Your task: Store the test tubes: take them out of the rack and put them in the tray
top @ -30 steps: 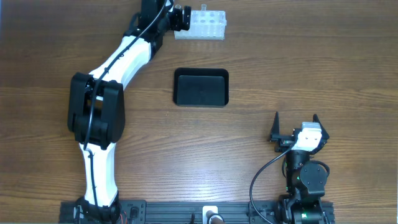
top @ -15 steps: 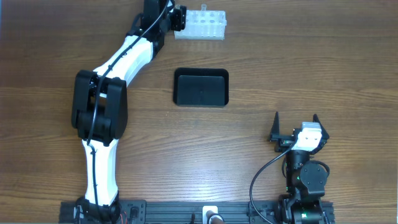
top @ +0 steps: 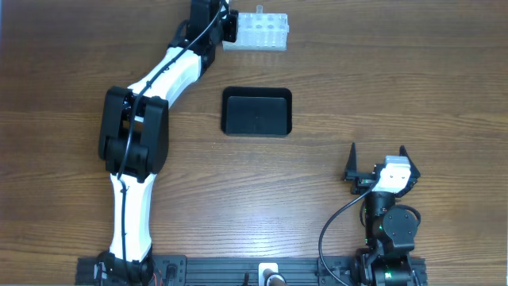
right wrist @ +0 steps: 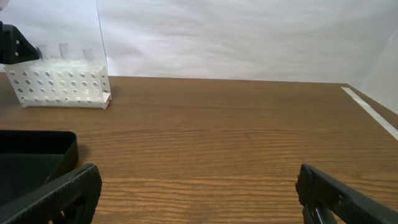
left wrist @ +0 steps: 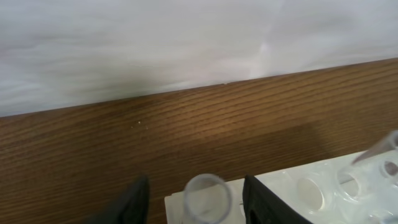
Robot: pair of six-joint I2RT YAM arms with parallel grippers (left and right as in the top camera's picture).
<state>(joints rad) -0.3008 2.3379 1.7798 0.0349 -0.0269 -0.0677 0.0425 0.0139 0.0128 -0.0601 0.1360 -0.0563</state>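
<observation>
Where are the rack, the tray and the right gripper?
rack (top: 263, 32), top view, holed top face.
tray (top: 256, 113), top view, bare floor.
right gripper (top: 378, 149), top view, midway between fingertips.

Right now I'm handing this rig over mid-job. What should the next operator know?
Left gripper: open, its fingers on either side of a clear plastic test tube at the end of the white perforated plastic rack. The tube is not gripped.
Right gripper: open, empty, near its own base.
Black rectangular tray: mid-table, nothing in it.
Done: no tubes stored.
Left: grip this tube, lift it and carry it to the tray, then repeat for the other tubes in the rack.
</observation>
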